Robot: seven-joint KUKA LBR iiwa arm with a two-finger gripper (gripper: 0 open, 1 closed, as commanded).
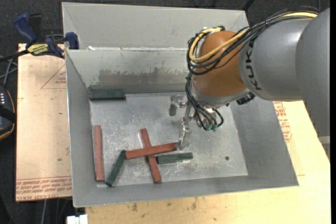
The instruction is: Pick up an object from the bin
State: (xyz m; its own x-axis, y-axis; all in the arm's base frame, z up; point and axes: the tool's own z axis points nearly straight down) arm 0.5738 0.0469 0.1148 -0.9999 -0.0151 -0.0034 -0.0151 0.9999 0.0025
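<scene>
The end effector hangs low over the floor of the grey bin, a little right of the middle, with its thin metal tip pointing down. From where I stand I cannot tell whether it is released or clenched, and nothing shows gripped in it.

The tip comes down right at the right-hand end of the crosswise red stick, which lies nearly level across the view. I cannot tell whether the two touch. Close alongside that same end, on the near side, lies the short dark green stick, roughly parallel to the red one.

The crosswise red stick crosses a second red stick, which runs from the back towards the near wall, and the pair make a lopsided cross. At the left end of the crosswise stick a slanted dark green stick leans away towards the near left corner. Further left, well apart from the end effector, a long red stick lies along the left wall. A dark green bar rests at the foot of the back wall.

Above the end effector sits the rounded orange cover, looped with yellow and black cables. Behind it the thick grey arm reaches in from the right.
</scene>
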